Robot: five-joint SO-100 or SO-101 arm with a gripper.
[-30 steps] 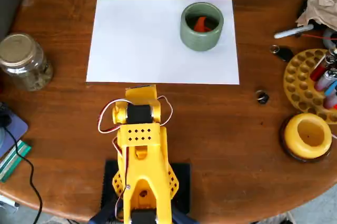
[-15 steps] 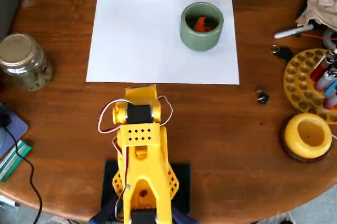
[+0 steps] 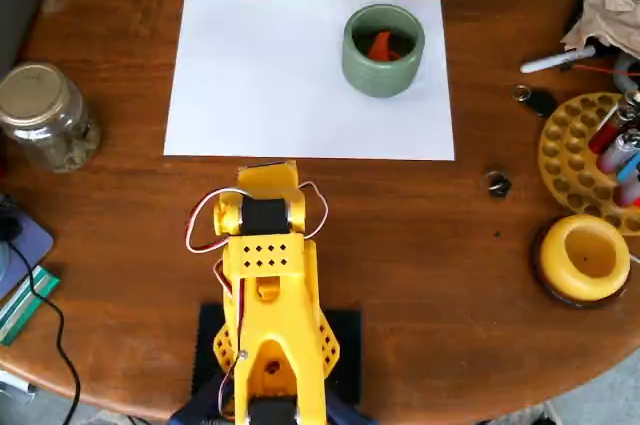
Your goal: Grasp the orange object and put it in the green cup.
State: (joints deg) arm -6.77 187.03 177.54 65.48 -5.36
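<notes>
orange object (image 3: 380, 44) lies inside green cup (image 3: 383, 50) on the white paper (image 3: 270, 80), so task looks done; arm (image 3: 266, 275) folded near its base, gripper state can't tell.

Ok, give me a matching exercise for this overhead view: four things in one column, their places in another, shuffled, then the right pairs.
Things:
1. orange object
2. green cup
3. glass jar
4. yellow holder

Places:
A. on the bare wood at the left edge of the table
B. on the white paper, near its upper right corner
C. inside the cup
D. on the bare wood at the right edge, below the yellow perforated tray

Pairs: 1-C, 2-B, 3-A, 4-D
</notes>
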